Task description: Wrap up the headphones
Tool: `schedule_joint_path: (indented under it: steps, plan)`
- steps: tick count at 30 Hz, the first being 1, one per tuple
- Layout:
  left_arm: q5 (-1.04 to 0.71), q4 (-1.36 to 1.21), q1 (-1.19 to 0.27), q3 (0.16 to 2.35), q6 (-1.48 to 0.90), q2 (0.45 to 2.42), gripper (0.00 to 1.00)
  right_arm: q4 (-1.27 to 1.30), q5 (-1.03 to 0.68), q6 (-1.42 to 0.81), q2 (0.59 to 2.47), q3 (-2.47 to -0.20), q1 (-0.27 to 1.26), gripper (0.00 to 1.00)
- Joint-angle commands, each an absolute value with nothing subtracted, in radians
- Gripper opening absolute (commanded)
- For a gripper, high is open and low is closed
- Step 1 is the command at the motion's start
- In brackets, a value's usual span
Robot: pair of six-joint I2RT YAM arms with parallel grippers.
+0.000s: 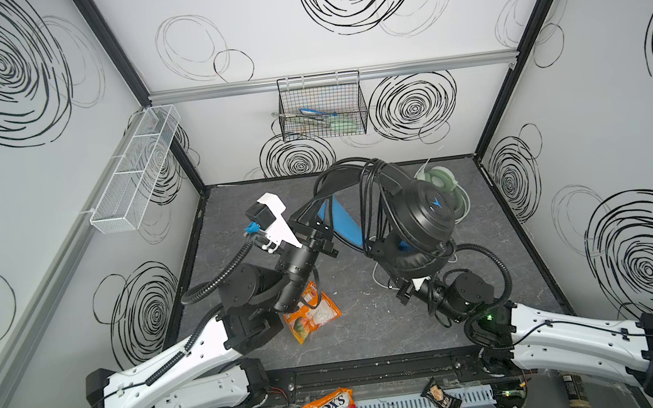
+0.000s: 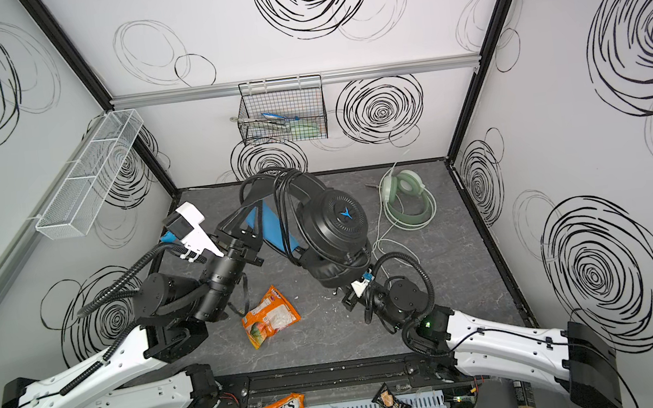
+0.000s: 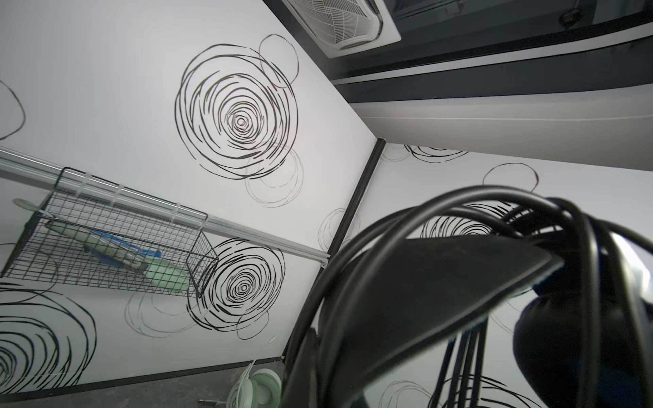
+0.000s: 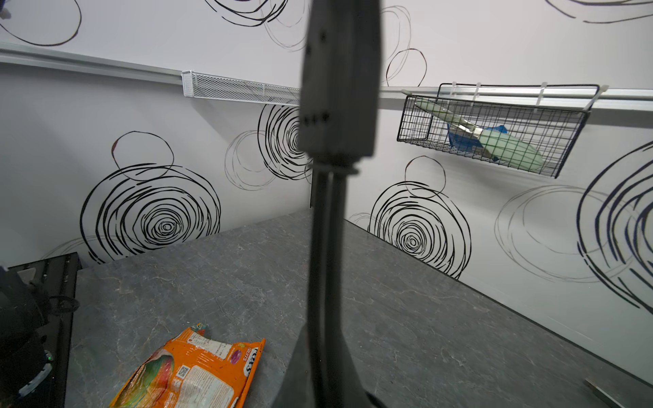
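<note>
Grey marbled tabletop [image 1: 372, 329], enclosed by white walls with black scribble swirls.
Item: black headphones [image 1: 422, 211], raised off the surface at centre, blue inner headband, blue logo on the upper ear cup. Its black cable [image 1: 370, 196] is looped several times over the headband.
Held at the headband by the left gripper [image 1: 313, 229], clenched. The right gripper [image 1: 403, 290], below the lower ear cup, is clamped on the black cable.
Item: mint-green headphones [image 2: 403, 198], lying at back right, with whitish cable [image 2: 380, 232] loose beside them.
Item: orange candy bag [image 1: 312, 311], flat on the tabletop, front left.
</note>
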State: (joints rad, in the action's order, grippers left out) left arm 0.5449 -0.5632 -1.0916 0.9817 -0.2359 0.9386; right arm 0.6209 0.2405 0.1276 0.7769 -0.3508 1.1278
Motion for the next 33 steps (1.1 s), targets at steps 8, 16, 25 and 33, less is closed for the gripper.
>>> schedule_joint_path:
  steps: [8, 16, 25, 33]
  plan:
    - [0.729, -0.712, -0.971, 1.022, -0.215, 1.012, 0.0, 0.642, 0.307, 0.111, 0.835, -0.34, 1.214, 0.05]
    - [0.789, -0.702, -0.88, 0.997, -0.183, 1.097, 0.0, 0.629, 0.364, 0.131, 0.92, -0.386, 1.284, 0.04]
    - [0.66, -0.641, -0.836, 1.003, -0.346, 1.08, 0.0, 0.684, 0.416, 0.114, 1.1, -0.405, 1.331, 0.01]
    - [0.632, -0.621, -0.846, 1.002, -0.388, 1.034, 0.0, 0.675, 0.429, 0.14, 1.199, -0.463, 1.345, 0.0]
